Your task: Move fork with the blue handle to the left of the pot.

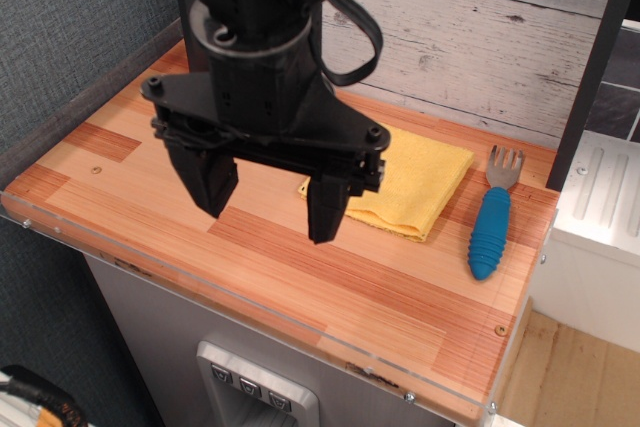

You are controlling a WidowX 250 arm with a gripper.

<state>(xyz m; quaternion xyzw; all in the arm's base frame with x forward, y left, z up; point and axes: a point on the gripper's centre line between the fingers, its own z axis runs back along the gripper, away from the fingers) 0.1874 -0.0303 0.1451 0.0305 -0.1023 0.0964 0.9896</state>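
The fork (492,223) lies flat on the wooden table (330,287) near its right edge, silver head pointing to the back, thick ribbed blue handle toward the front. My gripper (268,209) hangs over the middle of the table, well left of the fork. Its two black fingers (327,209) are spread wide apart and hold nothing. The pot is not visible; the arm may hide it or it is out of view.
A folded yellow cloth (415,184) lies between the gripper and the fork, partly behind the right finger. A grey wall stands on the left, a white plank wall at the back, and a dark post (590,67) with a white unit (600,217) on the right.
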